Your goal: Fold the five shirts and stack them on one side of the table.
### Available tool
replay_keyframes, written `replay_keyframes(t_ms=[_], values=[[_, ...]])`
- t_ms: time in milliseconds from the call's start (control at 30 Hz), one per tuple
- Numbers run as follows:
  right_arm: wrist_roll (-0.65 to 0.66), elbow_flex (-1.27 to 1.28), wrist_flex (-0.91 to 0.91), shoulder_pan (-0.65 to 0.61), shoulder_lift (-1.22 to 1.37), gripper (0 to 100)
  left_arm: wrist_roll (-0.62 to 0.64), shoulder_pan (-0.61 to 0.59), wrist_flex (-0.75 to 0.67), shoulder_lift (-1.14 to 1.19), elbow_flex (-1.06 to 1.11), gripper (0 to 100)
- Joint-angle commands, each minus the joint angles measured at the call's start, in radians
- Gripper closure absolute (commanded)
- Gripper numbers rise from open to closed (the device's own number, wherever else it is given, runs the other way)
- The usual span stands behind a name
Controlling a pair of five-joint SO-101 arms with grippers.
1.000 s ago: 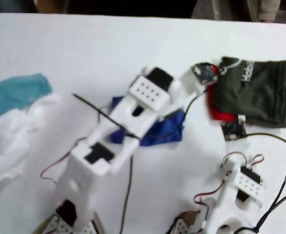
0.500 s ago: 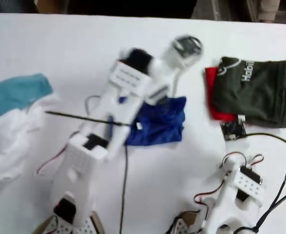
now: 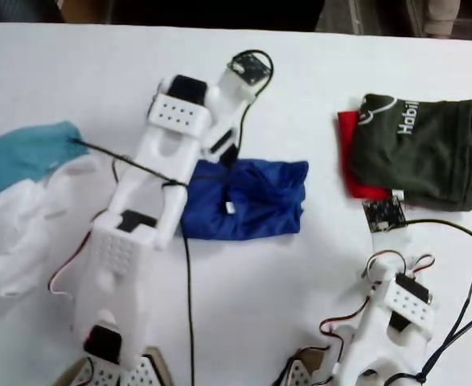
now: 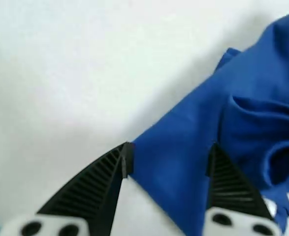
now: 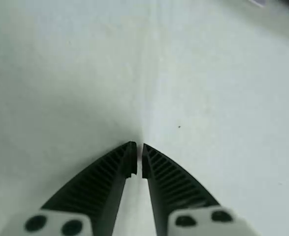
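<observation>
A crumpled blue shirt (image 3: 252, 205) lies in the middle of the table. My left gripper (image 4: 169, 157) is open over its far left edge, with blue cloth (image 4: 242, 123) showing between the fingers; in the high view it sits at the shirt's upper left corner (image 3: 222, 154). A folded dark green shirt (image 3: 416, 149) lies on a red shirt (image 3: 350, 161) at the right. At the left edge a teal shirt (image 3: 22, 153) and a white shirt (image 3: 18, 229) lie unfolded. My right gripper (image 5: 138, 152) is shut just above the bare table, its arm (image 3: 400, 301) near the front right.
Cables (image 3: 453, 330) trail beside the right arm at the front right corner. The white table (image 3: 316, 72) runs bare along the far side and between the blue shirt and the right arm. A black cable (image 3: 189, 289) hangs along the left arm.
My left arm has swung left and back, away from the green shirt, uncovering the blue shirt. The right arm has stayed still.
</observation>
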Motion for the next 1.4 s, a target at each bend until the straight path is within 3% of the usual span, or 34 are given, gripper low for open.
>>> replay_keyframes(t_ms=[0,333,867,1233,1367], values=[[-0.009,-0.002,-0.015,0.012,-0.028,96.4,0.054,-0.005,-0.055,0.029,-0.007,74],[-0.009,-0.002,-0.015,0.012,-0.028,96.4,0.089,0.048,0.006,-0.026,-0.007,74],[-0.009,-0.002,-0.015,0.012,-0.028,96.4,0.081,0.264,0.224,-0.100,0.004,74],[-0.009,-0.002,-0.015,0.012,-0.028,96.4,0.075,0.258,0.227,-0.101,0.039,74],[-0.009,-0.002,-0.015,0.012,-0.028,96.4,0.025,0.155,0.138,-0.094,0.047,74]])
